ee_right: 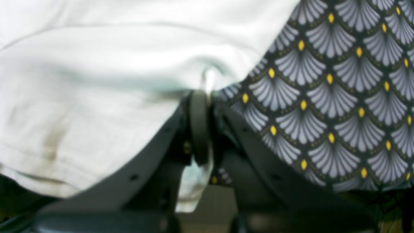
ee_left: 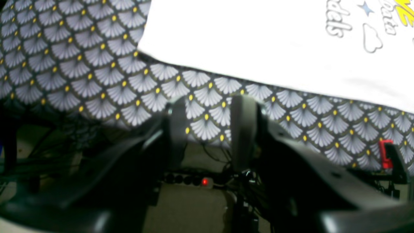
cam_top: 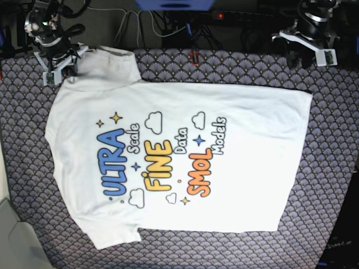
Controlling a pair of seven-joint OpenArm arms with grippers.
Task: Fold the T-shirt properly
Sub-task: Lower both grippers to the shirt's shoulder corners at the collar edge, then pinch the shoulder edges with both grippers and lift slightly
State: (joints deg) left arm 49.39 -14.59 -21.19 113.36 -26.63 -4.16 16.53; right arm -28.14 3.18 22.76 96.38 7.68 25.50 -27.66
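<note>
The white T-shirt [cam_top: 247, 117] lies flat and print up on the patterned tablecloth [cam_top: 331, 168], neck to the left, hem to the right. My right gripper [cam_top: 56, 66] is at the far-left sleeve and is shut on the T-shirt; in the right wrist view the fingers [ee_right: 199, 126] pinch a fold of white fabric [ee_right: 97, 81]. My left gripper [cam_top: 305, 56] is open and empty near the table's far right edge, short of the hem corner. In the left wrist view its fingers [ee_left: 242, 126] stand apart over the cloth, with the T-shirt [ee_left: 258, 42] beyond them.
The fan-patterned tablecloth [ee_left: 81, 64] covers the whole table. Behind the far edge are cables and a power strip with a red light [ee_left: 204, 182]. A red clamp [ee_left: 385, 153] sits at the table edge. A grey object [cam_top: 11, 235] lies at the near left.
</note>
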